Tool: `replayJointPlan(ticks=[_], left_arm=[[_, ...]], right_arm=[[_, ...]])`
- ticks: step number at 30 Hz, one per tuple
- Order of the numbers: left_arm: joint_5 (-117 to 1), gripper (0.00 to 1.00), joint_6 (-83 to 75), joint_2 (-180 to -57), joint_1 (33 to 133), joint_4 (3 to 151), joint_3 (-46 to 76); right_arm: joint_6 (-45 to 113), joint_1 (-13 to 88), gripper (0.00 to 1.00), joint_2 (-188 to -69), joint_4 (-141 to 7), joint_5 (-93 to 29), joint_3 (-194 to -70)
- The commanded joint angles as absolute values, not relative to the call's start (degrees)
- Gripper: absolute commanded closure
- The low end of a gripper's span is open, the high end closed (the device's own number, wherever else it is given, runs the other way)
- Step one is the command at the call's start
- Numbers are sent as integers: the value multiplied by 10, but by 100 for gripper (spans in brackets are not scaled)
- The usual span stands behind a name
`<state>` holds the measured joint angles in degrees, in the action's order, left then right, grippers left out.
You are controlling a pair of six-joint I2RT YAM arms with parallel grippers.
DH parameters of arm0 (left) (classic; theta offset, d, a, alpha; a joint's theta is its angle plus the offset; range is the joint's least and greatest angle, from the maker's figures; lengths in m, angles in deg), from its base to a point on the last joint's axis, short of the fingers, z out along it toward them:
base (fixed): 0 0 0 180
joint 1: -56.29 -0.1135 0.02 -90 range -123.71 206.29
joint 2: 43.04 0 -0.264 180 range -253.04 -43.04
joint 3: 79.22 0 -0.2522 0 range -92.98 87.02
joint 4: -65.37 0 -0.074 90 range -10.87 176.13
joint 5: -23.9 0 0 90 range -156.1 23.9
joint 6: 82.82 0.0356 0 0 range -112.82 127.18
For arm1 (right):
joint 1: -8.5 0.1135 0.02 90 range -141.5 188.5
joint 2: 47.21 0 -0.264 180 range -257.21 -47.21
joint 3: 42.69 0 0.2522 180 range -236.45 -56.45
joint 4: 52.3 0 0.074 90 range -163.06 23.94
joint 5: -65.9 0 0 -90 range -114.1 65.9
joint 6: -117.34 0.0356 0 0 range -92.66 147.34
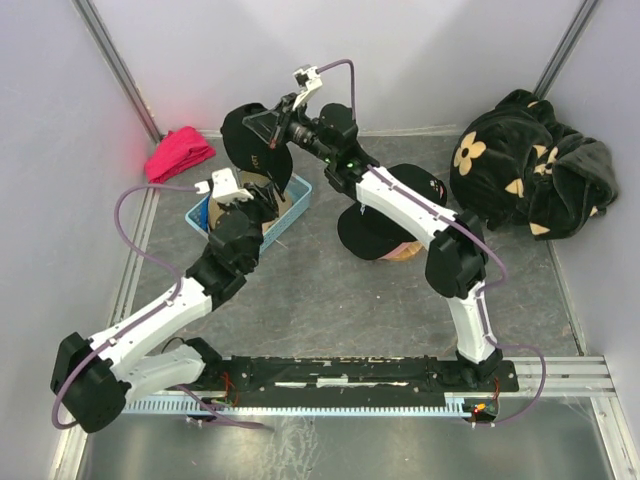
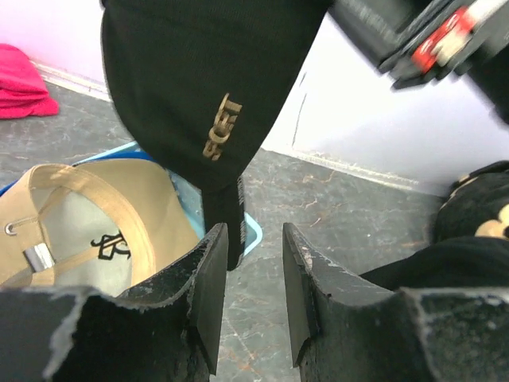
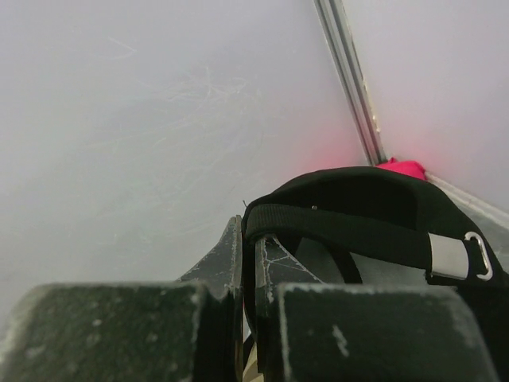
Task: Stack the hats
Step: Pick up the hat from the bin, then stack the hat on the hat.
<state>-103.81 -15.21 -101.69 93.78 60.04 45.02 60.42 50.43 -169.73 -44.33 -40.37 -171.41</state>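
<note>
Pinches black cap by rear band in clamped right gripper, upper left of frame, above tan cap in blue basket, presumably for stacking, left gripper parted, empty, beneath

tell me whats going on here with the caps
The right gripper is shut on a black cap, holding it up over the blue bin, where a tan cap lies inside-up. The left gripper is open, right by the black cap's hanging strap. A pile of caps sits mid-table.
</note>
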Motion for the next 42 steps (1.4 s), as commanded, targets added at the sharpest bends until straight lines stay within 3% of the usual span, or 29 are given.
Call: replayJointPlan(ticks=[1,9,19,30,35,42], left_arm=[[-1149,59,-68,-1013,990,519,475],[-1310,56,-66,-1080,1059,445,528],[-1337,54,-106,-1078,1064,293,639],[-1260,52,-42,-1146,1086,44,704],[-1219,52,79,-1250,1112,-196,717],[-1130,52,88,-1255,1117,-201,715]], right_arm=[[569,503,98,-1617,-442,-378,-1706],[563,503,98,-1567,-454,-355,-1668],[599,502,98,-1512,-453,-340,-1653],[629,504,98,-1469,-425,-317,-1597],[635,510,98,-1461,-414,-305,-1582],[634,512,98,-1444,-413,-298,-1567]])
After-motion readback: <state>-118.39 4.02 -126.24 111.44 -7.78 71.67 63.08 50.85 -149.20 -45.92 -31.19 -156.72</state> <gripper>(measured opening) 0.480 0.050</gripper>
